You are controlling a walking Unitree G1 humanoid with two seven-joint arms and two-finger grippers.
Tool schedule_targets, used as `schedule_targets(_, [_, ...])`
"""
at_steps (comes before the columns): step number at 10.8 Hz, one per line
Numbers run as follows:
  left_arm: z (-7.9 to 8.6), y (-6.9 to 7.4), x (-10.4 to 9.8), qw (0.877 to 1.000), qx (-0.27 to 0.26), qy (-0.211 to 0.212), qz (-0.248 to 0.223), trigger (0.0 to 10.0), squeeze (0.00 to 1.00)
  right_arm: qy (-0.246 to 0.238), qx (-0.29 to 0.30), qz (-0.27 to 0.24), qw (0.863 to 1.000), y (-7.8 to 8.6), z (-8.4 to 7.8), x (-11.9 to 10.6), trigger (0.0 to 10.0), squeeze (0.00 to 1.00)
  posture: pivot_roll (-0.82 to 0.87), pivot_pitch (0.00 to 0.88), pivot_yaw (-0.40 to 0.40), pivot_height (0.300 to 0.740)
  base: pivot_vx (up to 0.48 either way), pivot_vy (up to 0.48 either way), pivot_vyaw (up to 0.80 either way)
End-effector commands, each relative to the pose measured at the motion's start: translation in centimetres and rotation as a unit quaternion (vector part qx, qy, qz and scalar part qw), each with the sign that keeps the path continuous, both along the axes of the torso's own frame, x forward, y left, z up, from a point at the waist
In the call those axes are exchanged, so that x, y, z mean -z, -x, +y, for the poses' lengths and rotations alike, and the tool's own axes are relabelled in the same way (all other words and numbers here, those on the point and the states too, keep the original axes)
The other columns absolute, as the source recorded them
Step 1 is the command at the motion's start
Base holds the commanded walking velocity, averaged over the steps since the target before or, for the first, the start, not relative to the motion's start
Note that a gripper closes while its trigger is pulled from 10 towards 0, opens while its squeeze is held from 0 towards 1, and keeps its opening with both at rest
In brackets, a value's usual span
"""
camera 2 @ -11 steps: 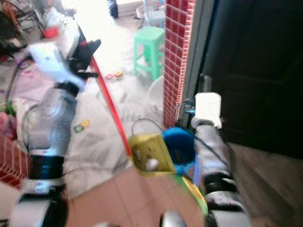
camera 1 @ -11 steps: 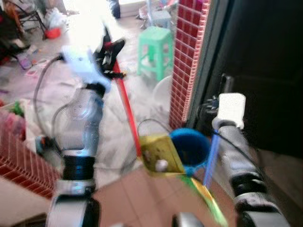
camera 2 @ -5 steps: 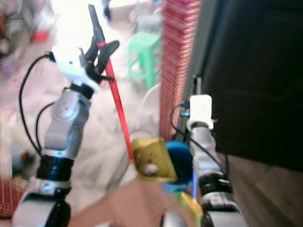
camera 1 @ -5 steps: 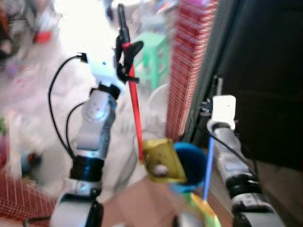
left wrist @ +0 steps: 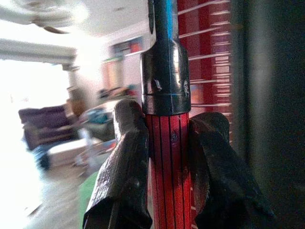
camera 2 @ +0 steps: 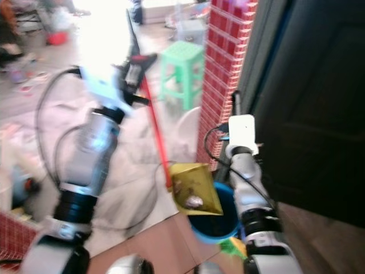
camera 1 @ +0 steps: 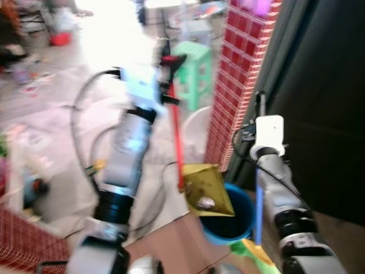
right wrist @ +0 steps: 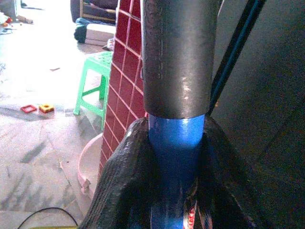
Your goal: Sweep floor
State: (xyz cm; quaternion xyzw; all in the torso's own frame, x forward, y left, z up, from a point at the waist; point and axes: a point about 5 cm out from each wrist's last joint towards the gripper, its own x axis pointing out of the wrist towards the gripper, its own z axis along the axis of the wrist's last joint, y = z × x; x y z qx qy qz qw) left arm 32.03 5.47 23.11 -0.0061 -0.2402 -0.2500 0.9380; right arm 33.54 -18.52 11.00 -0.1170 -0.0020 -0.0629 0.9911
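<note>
My left gripper (camera 1: pixel 167 64) is shut on the red handle (camera 1: pixel 177 137) of a yellow dustpan (camera 1: pixel 206 189); its fingers (left wrist: pixel 125 157) clamp the red shaft just below a black collar. The dustpan hangs tilted, its mouth over a blue bucket (camera 1: pixel 240 228), with a pale scrap lying inside it. My right gripper (right wrist: pixel 176 138) is shut on the blue handle (camera 1: pixel 258 206) of a broom, close to the dark door. The broom's green and yellow bristles (camera 1: pixel 254 254) show beside the bucket at the bottom.
A red-tiled pillar (camera 1: pixel 239 74) and a dark door (camera 1: pixel 325 85) stand right beside the bucket. Beyond are a green stool (camera 1: pixel 194 60) and a white basin (camera 1: pixel 197 123). Black cables trail over the pale floor, litter lies far left, and a low red-tiled ledge (camera 1: pixel 23 248) is near left.
The view has shifted and stays blurred. My left arm has swung the red handle rightward and more upright, bringing the dustpan from beside the bucket to over it. The right arm has held its place.
</note>
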Motion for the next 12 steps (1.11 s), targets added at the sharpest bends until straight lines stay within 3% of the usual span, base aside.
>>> schedule_targets(1, [-0.8,0.7,-0.3,0.999,0.025,-0.035,-0.027,10.0,0.00,-0.020,-0.006,-0.022,1.000,-0.3,0.5,-0.9,10.0,0.00,-0.05,0.000,0.041,0.740,0.000,0.000,0.00])
schedule_targets(2, [-1.6,1.1,-0.1,0.997,0.046,-0.050,-0.035,10.0,0.00,-0.020,-0.006,-0.022,1.000,-0.3,0.5,-0.9,10.0,0.00,-0.05,0.000,0.040,0.740,0.000,0.000,0.00])
schedule_targets(4, [-4.2,3.0,0.4,0.982,0.133,-0.114,-0.065,10.0,0.00,-0.019,-0.006,-0.021,1.000,-0.4,0.6,-0.9,10.0,0.00,-0.05,0.000,0.040,0.740,0.000,0.000,0.00])
schedule_targets(5, [-5.6,4.3,0.5,0.968,0.191,-0.144,-0.077,10.0,0.00,-0.019,-0.004,-0.021,1.000,-0.5,0.5,-0.9,10.0,0.00,-0.05,0.000,0.042,0.740,0.000,0.000,0.00])
schedule_targets(6, [-7.2,6.3,0.3,0.939,0.269,-0.190,-0.096,10.0,0.00,-0.019,-0.001,-0.022,1.000,-0.5,0.4,-1.0,10.0,0.00,-0.05,0.000,0.042,0.740,0.000,0.000,0.00])
schedule_targets(8, [-8.0,7.4,0.1,0.917,0.317,-0.222,-0.098,10.0,0.00,-0.020,0.000,-0.022,1.000,-0.6,0.4,-1.0,10.0,0.00,-0.04,0.000,0.042,0.740,0.000,0.000,0.00])
schedule_targets(10, [-8.3,8.2,-0.7,0.906,0.342,-0.230,-0.094,10.0,0.00,-0.020,-0.001,-0.019,1.000,-0.6,0.5,-0.8,10.0,0.00,-0.04,0.000,0.039,0.740,0.000,0.000,0.00])
schedule_targets(11, [-8.3,8.6,-0.9,0.896,0.354,-0.249,-0.102,10.0,0.00,-0.020,-0.001,-0.018,1.000,-0.7,0.5,-0.8,10.0,0.00,-0.04,0.000,0.036,0.740,0.000,0.000,0.00])
schedule_targets(12, [-8.3,9.3,-1.3,0.878,0.368,-0.284,-0.118,10.0,0.00,-0.019,-0.001,-0.018,1.000,-0.7,0.4,-0.8,10.0,0.00,-0.03,0.000,0.032,0.740,0.000,0.000,0.00])
